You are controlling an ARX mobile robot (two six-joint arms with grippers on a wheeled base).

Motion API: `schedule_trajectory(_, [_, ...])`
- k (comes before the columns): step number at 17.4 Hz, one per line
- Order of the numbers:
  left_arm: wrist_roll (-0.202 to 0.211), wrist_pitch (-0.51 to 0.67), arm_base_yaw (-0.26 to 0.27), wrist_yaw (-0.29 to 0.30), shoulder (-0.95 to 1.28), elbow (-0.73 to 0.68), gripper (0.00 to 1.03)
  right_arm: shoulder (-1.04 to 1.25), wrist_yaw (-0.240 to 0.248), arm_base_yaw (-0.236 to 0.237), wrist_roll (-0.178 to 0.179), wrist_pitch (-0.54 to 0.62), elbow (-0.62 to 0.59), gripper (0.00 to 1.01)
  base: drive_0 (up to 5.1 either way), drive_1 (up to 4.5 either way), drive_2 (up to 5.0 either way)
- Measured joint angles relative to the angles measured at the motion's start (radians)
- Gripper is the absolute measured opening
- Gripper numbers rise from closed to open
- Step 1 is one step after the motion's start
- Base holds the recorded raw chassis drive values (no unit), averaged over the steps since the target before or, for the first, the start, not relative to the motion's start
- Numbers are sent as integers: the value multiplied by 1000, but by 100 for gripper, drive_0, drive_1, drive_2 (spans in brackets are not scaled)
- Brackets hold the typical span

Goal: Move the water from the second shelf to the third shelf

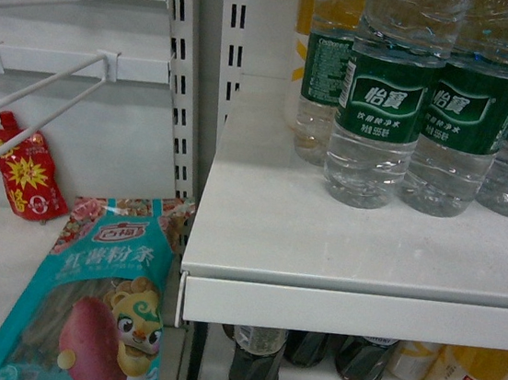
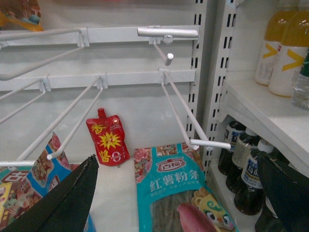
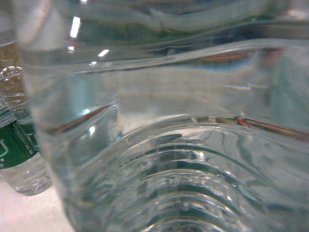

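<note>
Head view: water bottles (image 1: 380, 104) with green labels are stood upright at the far right of the white shelf (image 1: 321, 245); no gripper is seen.

Left wrist view: the left gripper (image 2: 178, 193) is spread wide, grasping nothing.

Right wrist view: a bottle (image 3: 169, 145) fills the frame; the right fingers are hidden, so their state cannot be told. It should be kept upright when lifted.
</note>
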Motion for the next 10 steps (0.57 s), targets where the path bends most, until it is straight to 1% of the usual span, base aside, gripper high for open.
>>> schedule_trajectory(10, [0,0,0,2,0,0,98,0,3,0,0,4,0,41,-486,255,255])
